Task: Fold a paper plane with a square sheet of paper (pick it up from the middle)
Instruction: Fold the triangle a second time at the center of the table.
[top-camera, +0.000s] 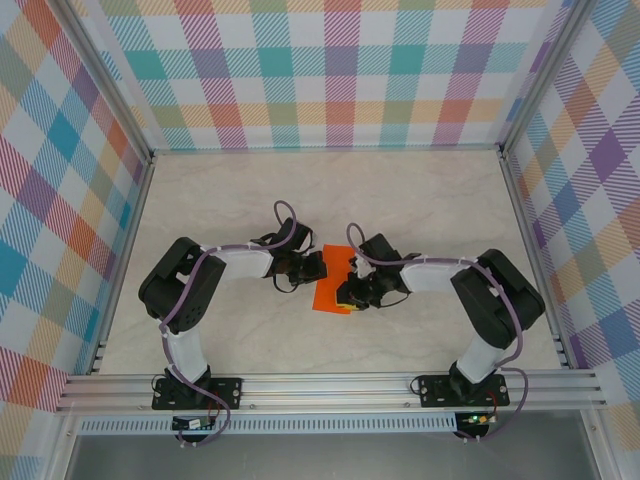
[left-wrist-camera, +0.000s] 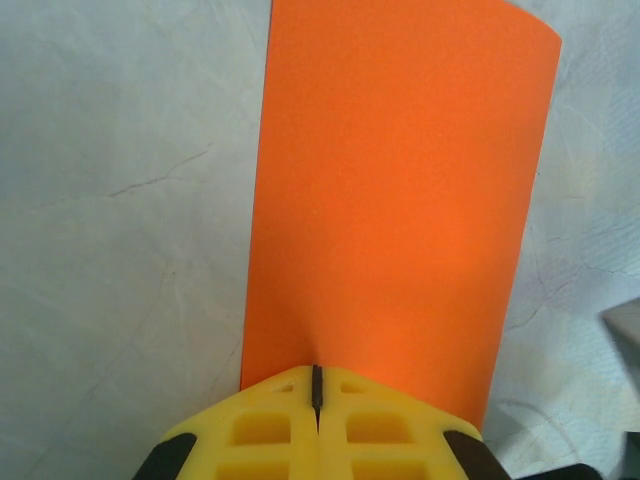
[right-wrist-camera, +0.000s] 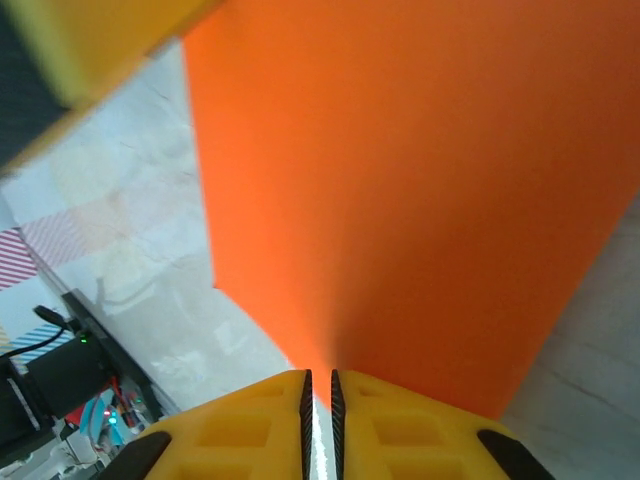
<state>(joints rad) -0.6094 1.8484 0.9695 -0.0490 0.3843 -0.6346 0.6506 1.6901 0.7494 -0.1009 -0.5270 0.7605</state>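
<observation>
We see the orange paper (top-camera: 330, 292) near the middle of the desk (top-camera: 420, 200), slightly toward its near edge. The left hand (left-wrist-camera: 316, 385) is clamped tight on one side of it. The right hand (right-wrist-camera: 318, 385) is at the opposite side, fingers slightly apart.

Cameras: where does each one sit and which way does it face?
Top external: above, behind the bases, looking down on the pale table; both arms, left end effector and right end effector at the bright orange paper sheet.
Left wrist: on the left arm, looking past its shut yellow fingers along the sheet.
Right wrist: likewise, right arm, but with the fingers slightly apart.
Shared: the sheet.
</observation>
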